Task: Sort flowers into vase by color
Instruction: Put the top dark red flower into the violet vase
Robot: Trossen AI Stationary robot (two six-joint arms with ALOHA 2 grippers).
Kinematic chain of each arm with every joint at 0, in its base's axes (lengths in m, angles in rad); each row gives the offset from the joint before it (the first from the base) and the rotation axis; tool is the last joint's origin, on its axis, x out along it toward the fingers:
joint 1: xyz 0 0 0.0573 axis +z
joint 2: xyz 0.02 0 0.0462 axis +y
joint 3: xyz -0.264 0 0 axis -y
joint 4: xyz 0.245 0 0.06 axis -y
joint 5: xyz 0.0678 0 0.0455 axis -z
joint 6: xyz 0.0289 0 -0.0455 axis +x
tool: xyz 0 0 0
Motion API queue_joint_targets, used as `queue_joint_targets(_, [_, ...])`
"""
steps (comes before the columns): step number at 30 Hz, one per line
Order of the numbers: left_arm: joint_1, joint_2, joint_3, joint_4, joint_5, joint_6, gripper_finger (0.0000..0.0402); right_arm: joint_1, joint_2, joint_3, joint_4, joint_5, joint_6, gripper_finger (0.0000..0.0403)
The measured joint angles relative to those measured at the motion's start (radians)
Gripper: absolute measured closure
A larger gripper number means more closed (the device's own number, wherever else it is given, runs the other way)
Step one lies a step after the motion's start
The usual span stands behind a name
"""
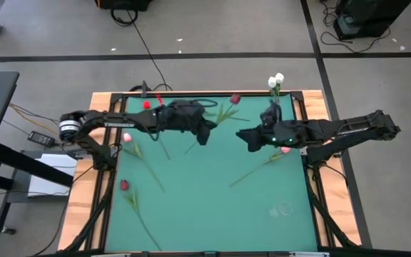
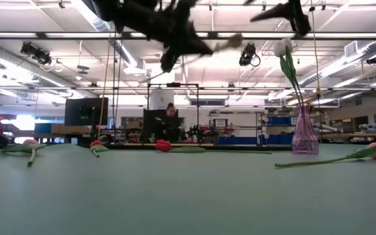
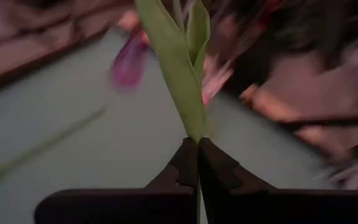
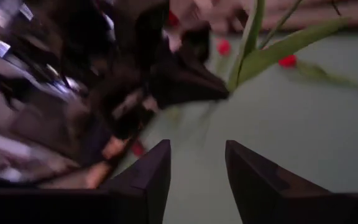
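The left gripper (image 1: 207, 133) hangs above the back middle of the green surface (image 1: 212, 207), its fingers (image 3: 188, 163) pressed together on the green stem of a dark red tulip (image 1: 234, 99). It grips the stem about midway, probably so the bud leads and the stem can be carried upright toward a vase. From the right arm's wrist view the same stem (image 4: 253, 59) rises out of the left gripper's tip.

The right gripper (image 1: 246, 138) hovers just beside it, facing it, fingers (image 4: 151, 177) apart and holding nothing; it looks ready to receive the stem or steady it.

Counting from the left of the high view: one pink tulip (image 1: 128, 138) near the left edge, one red tulip (image 1: 125, 185) in front of it, red bits (image 1: 147, 105) at the back left that I cannot make out as flowers, the one dark red tulip in the grip, one pink tulip (image 1: 285, 150) partly under the right arm, and two white tulips (image 1: 275, 80) standing in the one pink-tinted vase (image 2: 304, 137) at the back right corner. That makes six flowers surely seen, four loose or held and two sorted.
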Motion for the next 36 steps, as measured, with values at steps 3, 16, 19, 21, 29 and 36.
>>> queue_joint_targets(3, [0.000, -0.017, 0.000, 0.118, 0.027, -0.011, 0.0394, 0.001, 0.000, 0.000, 0.100, 0.067, -0.036, 0.0218])
queue_joint_targets(16, [-0.036, -0.030, 0.001, 0.309, 0.144, 0.135, 0.0395, -0.025, 0.057, 0.000, 0.349, 0.088, -0.258, 0.0179])
queue_joint_targets(19, [-0.052, -0.030, 0.001, 0.318, 0.144, 0.160, 0.0395, -0.035, 0.107, 0.000, 0.425, 0.049, -0.294, 0.0185])
queue_joint_targets(21, [-0.057, -0.030, 0.000, 0.318, 0.144, 0.171, 0.0395, -0.039, 0.136, 0.000, 0.449, 0.052, -0.290, 0.0194])
queue_joint_targets(29, [-0.053, -0.030, 0.001, 0.317, 0.143, 0.134, 0.0393, 0.000, 0.166, 0.000, 0.467, 0.191, -0.299, 0.0335])
queue_joint_targets(36, [-0.053, -0.030, 0.001, 0.316, 0.139, 0.142, 0.0360, 0.009, 0.161, 0.000, 0.466, 0.200, -0.368, 0.0393])
